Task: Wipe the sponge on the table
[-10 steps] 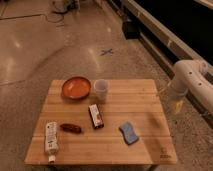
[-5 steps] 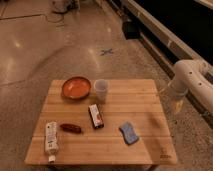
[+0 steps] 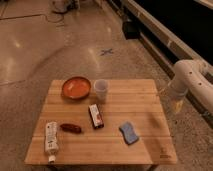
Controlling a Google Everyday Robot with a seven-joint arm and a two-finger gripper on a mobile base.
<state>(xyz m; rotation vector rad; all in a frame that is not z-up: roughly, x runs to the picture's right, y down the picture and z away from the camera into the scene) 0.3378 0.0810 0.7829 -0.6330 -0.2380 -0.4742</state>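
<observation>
Nothing moved, pincer (image 3: 178,102) beside table (image 3: 150,102) edge

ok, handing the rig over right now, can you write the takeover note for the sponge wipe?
Gripper: just beyond the table's right edge, well apart from the sponge.
Sponge: lying flat on the table, front right, to the right of the dark packet.
Done: nothing visible; sponge not grasped.
Left: reach in, grasp the sponge, wipe the tabletop, probably keeping away from the cup and bowl.
</observation>
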